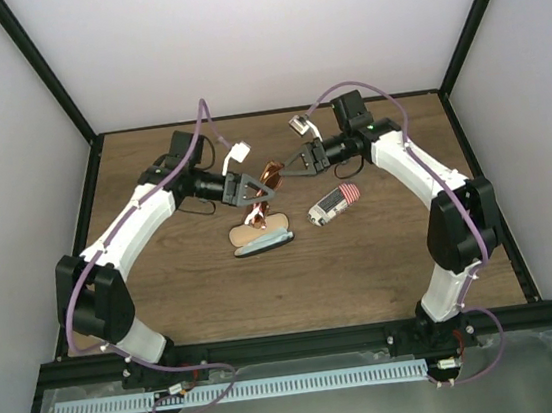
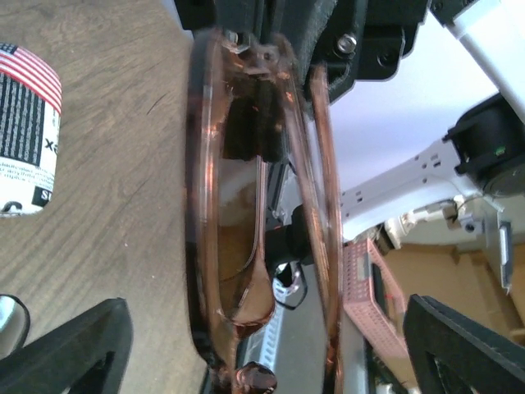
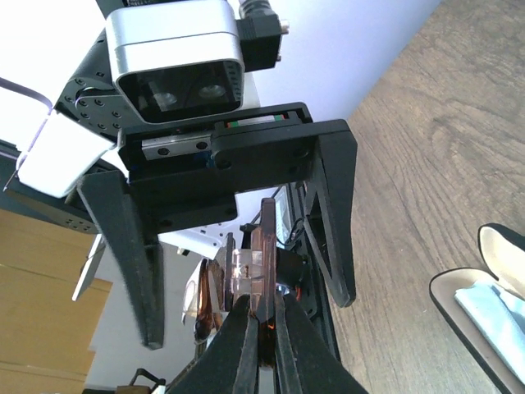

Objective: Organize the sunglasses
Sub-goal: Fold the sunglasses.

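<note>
Your right gripper (image 3: 261, 305) is pinched tight on the sunglasses (image 2: 238, 213), its two fingers gripping the frame edge-on near one end, so the reddish-brown frame and amber lenses hang in the air, off the wooden table (image 1: 384, 264). Your left gripper (image 1: 257, 191) faces it from the other side with its fingers (image 3: 131, 246) spread wide; they straddle the sunglasses on either side and, as far as the wrist views show, touch neither lens nor temple. Take the open tan case (image 1: 247, 234) as your reference: the sunglasses are held above the table just beyond the case, on the side away from the arm bases, with the left gripper over its far edge and the right gripper farther back and to the right. A light blue cloth (image 3: 500, 316) lies inside the case. The white printed container with a red-striped end (image 1: 336, 202) lies on the wood to the right of the tan case, near it but not touching.
</note>
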Available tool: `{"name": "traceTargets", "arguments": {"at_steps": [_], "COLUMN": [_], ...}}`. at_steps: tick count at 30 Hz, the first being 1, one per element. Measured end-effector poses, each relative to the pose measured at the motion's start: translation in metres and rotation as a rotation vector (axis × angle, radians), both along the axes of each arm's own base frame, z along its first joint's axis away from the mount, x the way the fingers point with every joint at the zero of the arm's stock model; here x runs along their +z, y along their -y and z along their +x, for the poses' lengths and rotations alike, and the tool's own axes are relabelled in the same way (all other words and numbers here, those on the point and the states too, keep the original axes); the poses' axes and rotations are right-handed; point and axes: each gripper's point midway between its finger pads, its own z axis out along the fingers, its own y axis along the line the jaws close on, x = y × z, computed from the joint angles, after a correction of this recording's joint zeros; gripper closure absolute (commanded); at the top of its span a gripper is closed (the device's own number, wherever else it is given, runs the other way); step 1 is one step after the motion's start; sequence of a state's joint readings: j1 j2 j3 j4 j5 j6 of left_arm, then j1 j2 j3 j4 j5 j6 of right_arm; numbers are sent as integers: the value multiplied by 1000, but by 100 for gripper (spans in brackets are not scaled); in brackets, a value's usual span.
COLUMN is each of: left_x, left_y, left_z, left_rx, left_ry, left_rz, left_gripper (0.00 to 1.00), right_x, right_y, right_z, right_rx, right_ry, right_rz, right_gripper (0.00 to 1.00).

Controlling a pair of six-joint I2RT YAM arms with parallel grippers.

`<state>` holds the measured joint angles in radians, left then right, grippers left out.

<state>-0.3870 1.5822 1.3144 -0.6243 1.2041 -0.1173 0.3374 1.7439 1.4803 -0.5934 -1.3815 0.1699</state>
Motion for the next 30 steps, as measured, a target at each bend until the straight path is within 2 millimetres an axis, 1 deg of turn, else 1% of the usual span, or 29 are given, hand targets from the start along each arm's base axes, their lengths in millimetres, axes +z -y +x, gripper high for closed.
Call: {"name": "traceTargets", "arguments": {"at_steps": [1, 5, 9, 11, 13, 16, 17, 19, 20, 22, 24, 26, 28, 29, 30], "left_x": [1, 1, 9, 15, 19, 22, 23, 22, 21, 16, 4, -16, -46, -64, -80], "left_y": [0, 0, -6, -16, -31, -55, -63, -77, -87, -99, -112, -123, -131, -134, -135], "left_z": [0, 7, 26, 40, 60, 83, 90, 103, 111, 121, 134, 145, 152, 155, 157], "left_rx": [2, 32, 126, 204, 324, 491, 546, 662, 738, 831, 924, 992, 1033, 1042, 1043], "left_ry": [1, 6, 45, 76, 107, 139, 148, 167, 179, 179, 180, 166, 136, 111, 88], "left_rz": [-1, 11, 27, 34, 53, 80, 92, 130, 160, 202, 271, 345, 429, 475, 511], "left_gripper": [0, 0, 0, 0, 0, 0, 3, 15, 16, 19, 24, 24, 25, 25, 23], "right_x": [0, -3, -12, -18, -24, -31, -34, -44, -50, -64, -78, -89, -94, -94, -92], "right_y": [0, -1, -1, 0, 0, 1, 1, 2, 3, 6, 11, 15, 19, 22, 24], "right_z": [1, 8, 17, 20, 23, 29, 31, 35, 36, 36, 34, 32, 31, 30, 29], "right_rx": [-3, -37, -97, -127, -163, -207, -224, -261, -282, -326, -376, -424, -467, -491, -506], "right_ry": [-3, -6, -27, -42, -62, -85, -96, -125, -142, -184, -232, -277, -298, -303, -304], "right_rz": [-3, -26, -55, -68, -81, -93, -99, -112, -121, -139, -157, -173, -183, -187, -185], "right_gripper": [99, 99, 99, 99, 99, 99, 99, 99, 99, 99, 99, 99, 99, 99, 99]}}
